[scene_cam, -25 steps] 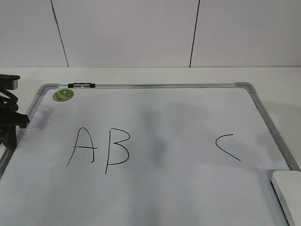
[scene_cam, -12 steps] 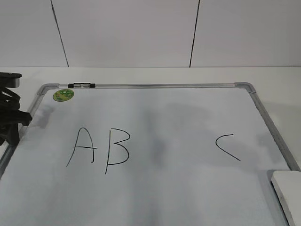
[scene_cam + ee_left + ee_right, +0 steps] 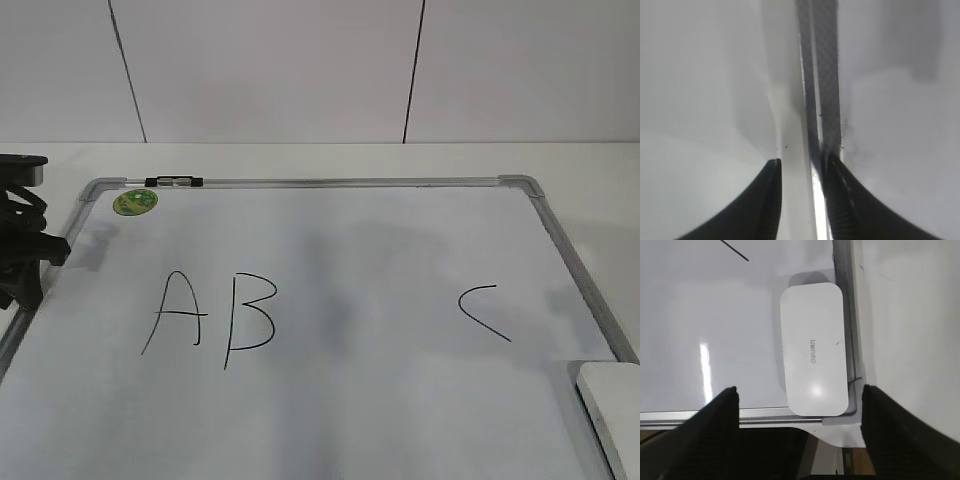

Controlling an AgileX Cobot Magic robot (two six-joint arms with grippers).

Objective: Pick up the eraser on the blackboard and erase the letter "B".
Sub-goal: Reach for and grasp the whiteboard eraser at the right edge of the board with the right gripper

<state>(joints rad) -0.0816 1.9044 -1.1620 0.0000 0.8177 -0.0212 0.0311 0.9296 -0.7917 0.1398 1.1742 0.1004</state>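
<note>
eraser lies flat in near right corner of blackboard, touching frame. right gripper above it, jaws spread wide, empty. left gripper over left frame edge, jaws slightly parted, empty. letter "B" unwiped beside "A".

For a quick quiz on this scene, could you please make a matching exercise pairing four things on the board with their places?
Things:
1. eraser
2. green sticker
3. letter B
4. letter C

Places (exterior view):
a. top left corner of the whiteboard
b. right half, apart from the other letters
c. bottom right corner, against the frame
d. just right of the letter A

Pairs: 1-c, 2-a, 3-d, 4-b
</note>
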